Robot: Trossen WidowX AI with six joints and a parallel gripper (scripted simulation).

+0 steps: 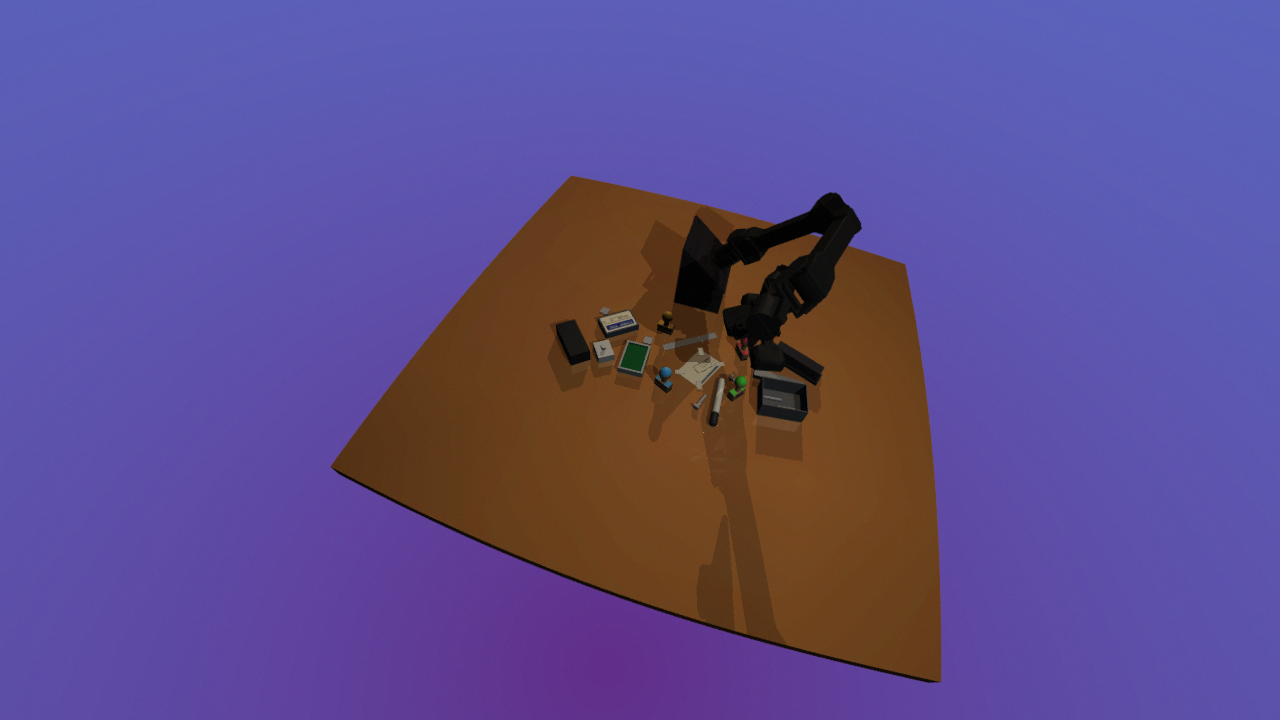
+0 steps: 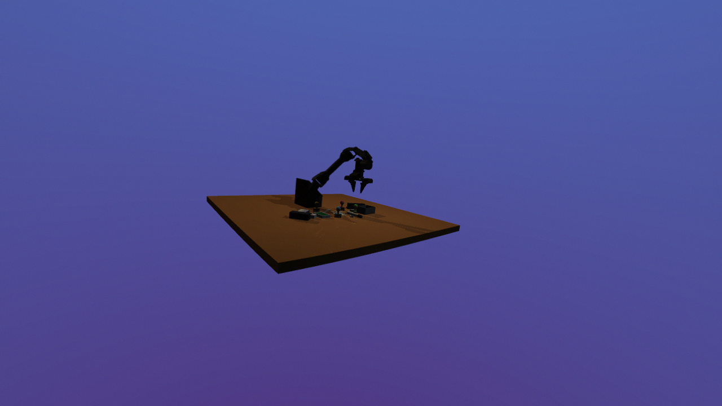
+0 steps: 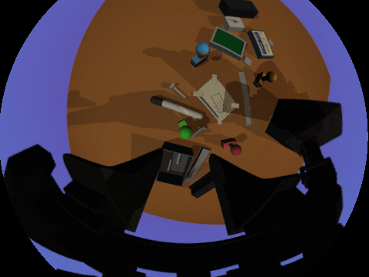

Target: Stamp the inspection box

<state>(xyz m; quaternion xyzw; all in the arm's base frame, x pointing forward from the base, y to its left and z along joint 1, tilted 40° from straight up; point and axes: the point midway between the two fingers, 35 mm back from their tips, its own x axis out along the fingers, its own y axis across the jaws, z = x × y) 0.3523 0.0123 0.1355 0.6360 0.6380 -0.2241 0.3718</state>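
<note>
My gripper [image 2: 357,192] [image 3: 187,155] is open and empty, well above the bench. The green-knobbed stamp [image 1: 740,382] [image 3: 185,132] stands on the bench beside the card, ahead of the fingers in the wrist view. Its lettering cannot be read, nor that of the blue stamp [image 1: 665,372] [image 3: 202,48], the red stamp [image 3: 236,150] or the yellow stamp [image 1: 667,317] [image 3: 271,77]. The green ink pad [image 1: 634,357] [image 3: 228,42] lies open past the card. The taped card [image 1: 688,371] [image 3: 207,91] shows thin dark lines around its box; a print cannot be made out.
A marker [image 1: 717,400] [image 3: 181,108] and a bolt [image 3: 178,91] lie near the card. An open tray [image 1: 780,413] [image 3: 171,179] stands nearer the fingers than the green stamp. A grey strip [image 1: 690,342] [image 3: 244,98] lies beside the card. A black block [image 1: 572,342] [image 3: 238,8] stands past the pad.
</note>
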